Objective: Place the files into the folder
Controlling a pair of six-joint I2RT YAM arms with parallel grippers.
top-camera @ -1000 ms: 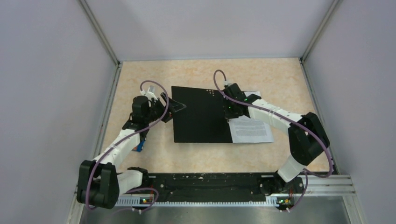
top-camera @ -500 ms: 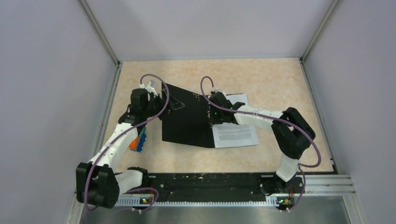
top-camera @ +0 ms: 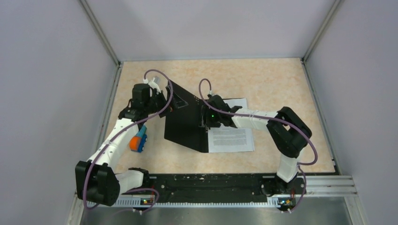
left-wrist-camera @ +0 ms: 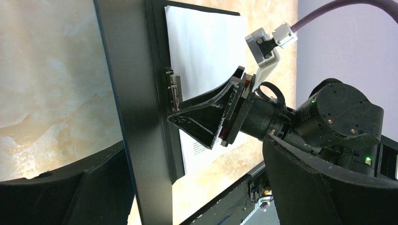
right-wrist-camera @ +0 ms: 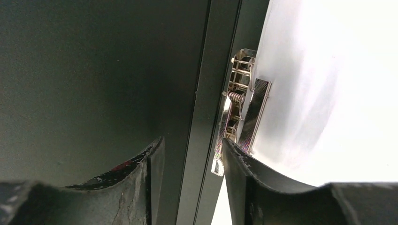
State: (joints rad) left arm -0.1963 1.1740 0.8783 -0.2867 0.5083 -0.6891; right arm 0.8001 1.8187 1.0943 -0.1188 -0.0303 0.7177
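The left fingers (top-camera: 163, 103) stand spread wide, the folder's (top-camera: 187, 127) half-raised cover (left-wrist-camera: 141, 117) between them. The right fingers (top-camera: 206, 120), partly spread, straddle the spine at the metal spine clip (right-wrist-camera: 244, 117). The files (top-camera: 230, 139) lie in the folder beyond that clip from the cover, flat on the bench (top-camera: 263, 79).

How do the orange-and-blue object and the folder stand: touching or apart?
Apart. The top external view shows a strip of bare table between the orange-and-blue object and the left edge of the folder.

files (top-camera: 231, 139) partly hidden by right arm (top-camera: 256, 117), print too small to read
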